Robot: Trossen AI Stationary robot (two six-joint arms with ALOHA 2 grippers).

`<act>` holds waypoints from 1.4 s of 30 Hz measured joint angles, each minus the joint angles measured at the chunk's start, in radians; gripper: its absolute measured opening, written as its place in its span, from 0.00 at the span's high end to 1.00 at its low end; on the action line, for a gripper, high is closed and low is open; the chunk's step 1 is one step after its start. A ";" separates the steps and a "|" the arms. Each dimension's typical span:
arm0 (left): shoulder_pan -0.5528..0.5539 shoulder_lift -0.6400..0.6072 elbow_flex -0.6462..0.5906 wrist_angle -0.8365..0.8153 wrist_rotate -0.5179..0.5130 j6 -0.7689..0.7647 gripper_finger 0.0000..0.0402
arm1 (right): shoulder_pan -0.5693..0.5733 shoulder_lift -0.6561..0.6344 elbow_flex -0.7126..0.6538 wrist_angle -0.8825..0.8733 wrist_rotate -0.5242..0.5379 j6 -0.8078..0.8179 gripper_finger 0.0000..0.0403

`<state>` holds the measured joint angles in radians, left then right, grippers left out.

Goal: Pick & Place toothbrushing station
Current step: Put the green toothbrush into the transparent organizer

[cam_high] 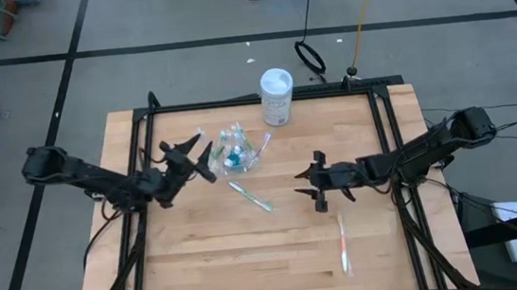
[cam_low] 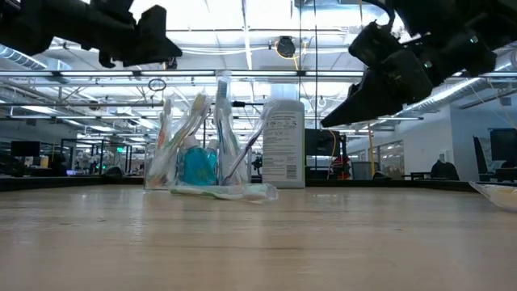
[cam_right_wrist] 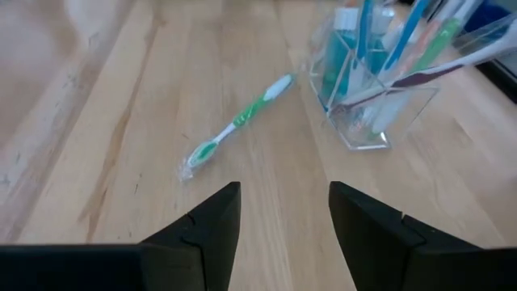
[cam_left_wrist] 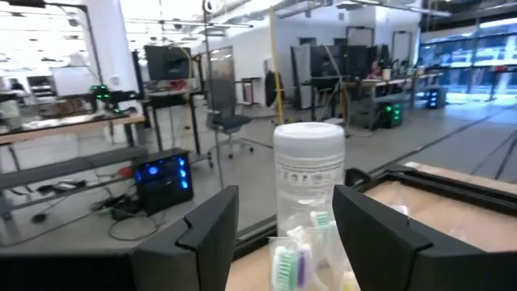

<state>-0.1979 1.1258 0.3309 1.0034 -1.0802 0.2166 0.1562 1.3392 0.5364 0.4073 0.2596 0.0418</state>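
A clear plastic cup [cam_high: 239, 151] stands on the table toward its far side, holding several toothbrushes and small teal bottles. It also shows in the right wrist view [cam_right_wrist: 380, 81]. A green and white toothbrush in a clear wrapper [cam_high: 251, 195] lies flat on the table in front of the cup, also in the right wrist view [cam_right_wrist: 237, 121]. Another wrapped toothbrush [cam_high: 343, 242] lies near the right front. My left gripper [cam_high: 205, 160] is open, just left of the cup, above the table. My right gripper [cam_high: 308, 186] is open, right of the green toothbrush.
A white cylindrical wipes canister [cam_high: 277, 97] stands behind the cup near the far edge. A black metal frame [cam_high: 386, 133] runs along the table's sides. Bare wood lies at the table's near left [cam_high: 203, 264].
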 joint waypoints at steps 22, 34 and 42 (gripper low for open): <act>0.137 -0.042 0.000 -0.003 0.113 0.011 0.48 | 0.090 0.198 0.169 -0.226 -0.080 0.252 0.55; 0.200 -0.042 0.000 -0.004 0.246 -0.105 0.48 | 0.117 0.366 0.217 0.172 -0.024 0.032 0.55; 0.194 -0.041 0.000 -0.014 0.356 -0.179 0.48 | 0.056 0.626 0.279 0.274 0.046 0.155 0.55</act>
<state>-0.0044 1.0847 0.3309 0.9890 -0.7246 0.0371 0.2126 1.9654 0.8153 0.6817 0.3055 0.1965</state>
